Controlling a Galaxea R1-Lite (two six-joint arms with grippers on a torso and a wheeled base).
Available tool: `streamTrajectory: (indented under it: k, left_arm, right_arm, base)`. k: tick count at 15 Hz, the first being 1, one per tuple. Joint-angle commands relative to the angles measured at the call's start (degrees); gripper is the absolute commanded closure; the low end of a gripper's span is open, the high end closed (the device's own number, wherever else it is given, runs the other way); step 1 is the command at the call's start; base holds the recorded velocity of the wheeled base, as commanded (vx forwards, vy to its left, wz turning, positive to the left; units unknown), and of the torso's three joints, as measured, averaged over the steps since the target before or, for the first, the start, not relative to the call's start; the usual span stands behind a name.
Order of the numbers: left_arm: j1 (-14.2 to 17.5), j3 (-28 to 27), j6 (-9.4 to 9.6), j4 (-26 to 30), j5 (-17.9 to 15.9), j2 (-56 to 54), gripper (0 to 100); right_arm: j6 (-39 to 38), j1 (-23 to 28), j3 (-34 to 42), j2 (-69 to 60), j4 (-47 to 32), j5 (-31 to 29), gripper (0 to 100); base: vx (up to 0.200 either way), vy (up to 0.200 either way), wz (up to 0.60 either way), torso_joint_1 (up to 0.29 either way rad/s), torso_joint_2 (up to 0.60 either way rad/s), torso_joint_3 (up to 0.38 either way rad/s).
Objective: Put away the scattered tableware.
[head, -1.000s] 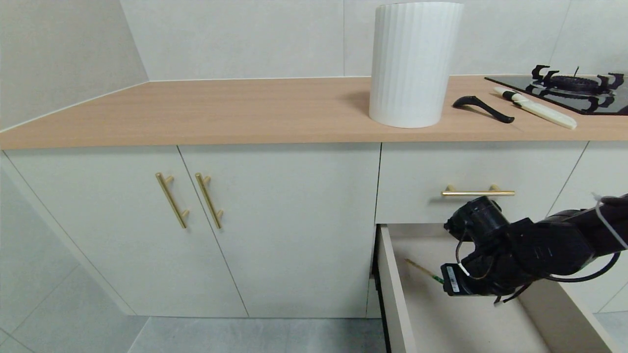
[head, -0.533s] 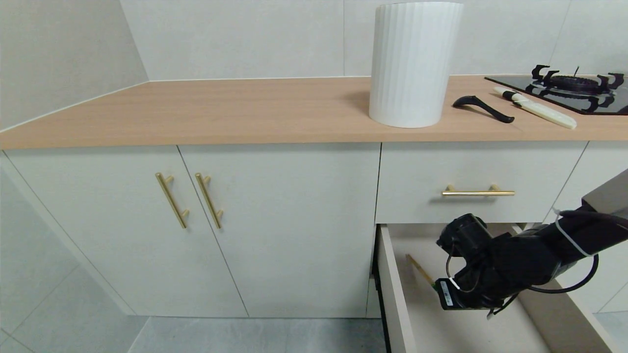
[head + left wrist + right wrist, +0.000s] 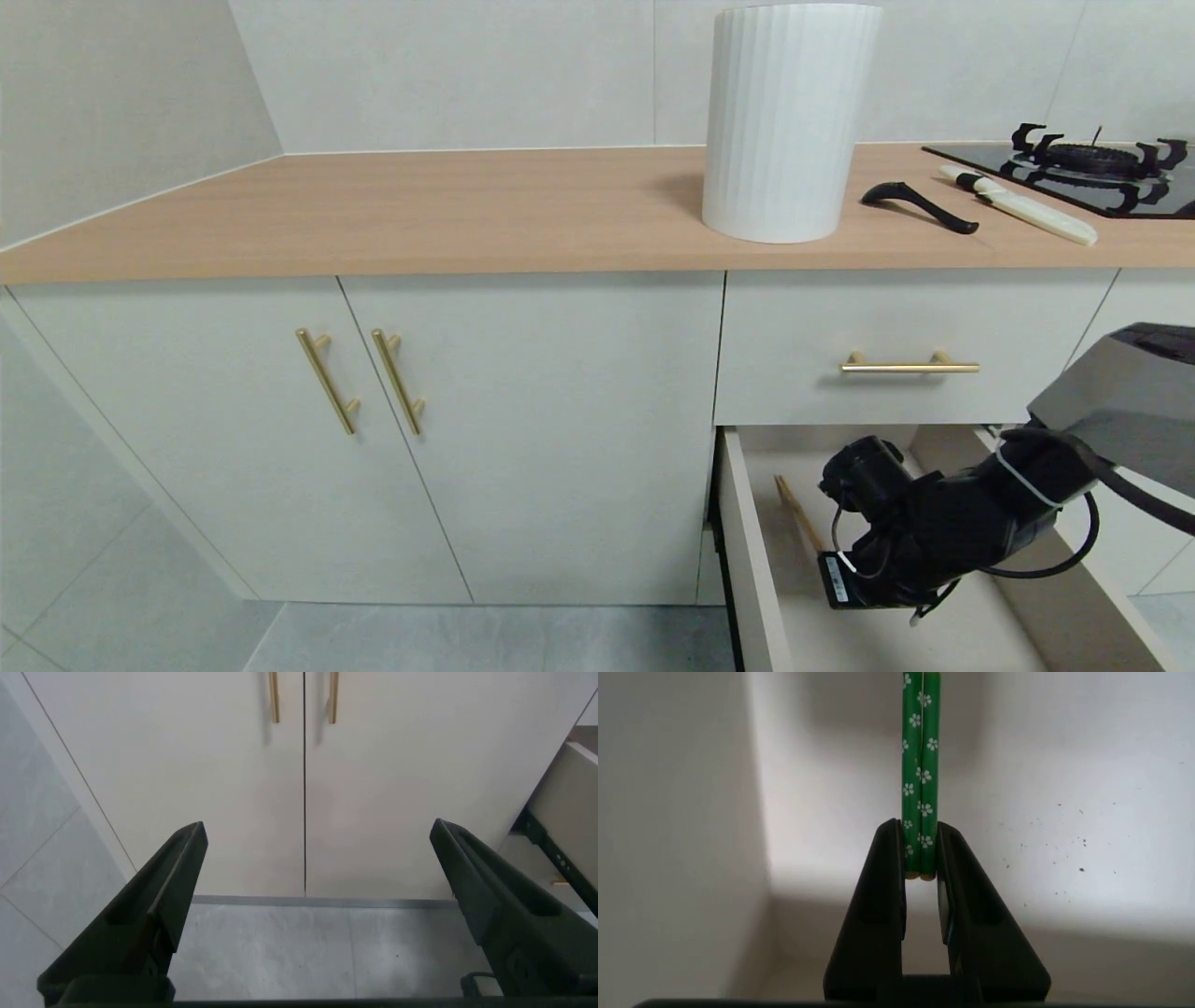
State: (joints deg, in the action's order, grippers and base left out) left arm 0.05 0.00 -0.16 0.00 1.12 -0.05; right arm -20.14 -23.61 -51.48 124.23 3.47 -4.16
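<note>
Down in the right wrist view, my right end effector (image 3: 922,863) is clenched on a pair of green chopsticks (image 3: 921,765) printed with small white flowers. The two sticks lie side by side between the fingers and run out over the pale floor of the drawer (image 3: 1064,784), close beside one of its walls.

From the head view, the drawer is pulled out below a shut one with a gold bar handle (image 3: 909,367), and my right arm reaches down into it. The chopsticks' bare wooden ends slant up near the left wall. Above, on the wooden tabletop (image 3: 420,205), a tall white ribbed container (image 3: 789,121) stands. To its right lie a black curved utensil (image 3: 920,205), possibly a peeler, a white knife (image 3: 1022,207), and then a gas hob (image 3: 1092,163).

Seen from the left wrist, my left end effector (image 3: 318,831) is released, fingers wide apart, facing the double cabinet doors (image 3: 234,784) above the grey floor tiles (image 3: 280,952).
</note>
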Motion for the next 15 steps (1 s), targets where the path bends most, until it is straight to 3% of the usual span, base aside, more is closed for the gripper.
streamTrajectory:
  k: [1,13,14,15]
  left_arm:
    - [0.0,0.0,-0.02,0.0,0.0,0.0,0]
    - [0.0,0.0,-0.02,0.0,0.0,0.0,0]
    - [0.0,0.0,-0.02,0.1,0.0,0.0,0]
    - [0.0,0.0,-0.02,0.0,0.0,0.0,0]
  right_arm:
    - [-0.1,0.0,0.1,2.5,0.2,-0.6,100]
    - [-2.2,0.0,-0.3,3.1,2.9,-0.9,100]
    - [-2.2,0.0,-0.3,3.1,2.9,-0.9,0]
    - [-2.2,0.0,-0.3,3.1,2.9,-1.0,0]
  base:
    - [0.000,0.000,0.00,0.000,0.00,0.000]
    - [0.000,0.000,0.00,0.000,0.00,0.000]
    - [0.000,0.000,0.00,0.000,0.00,0.000]
    - [0.000,0.000,0.00,0.000,0.00,0.000]
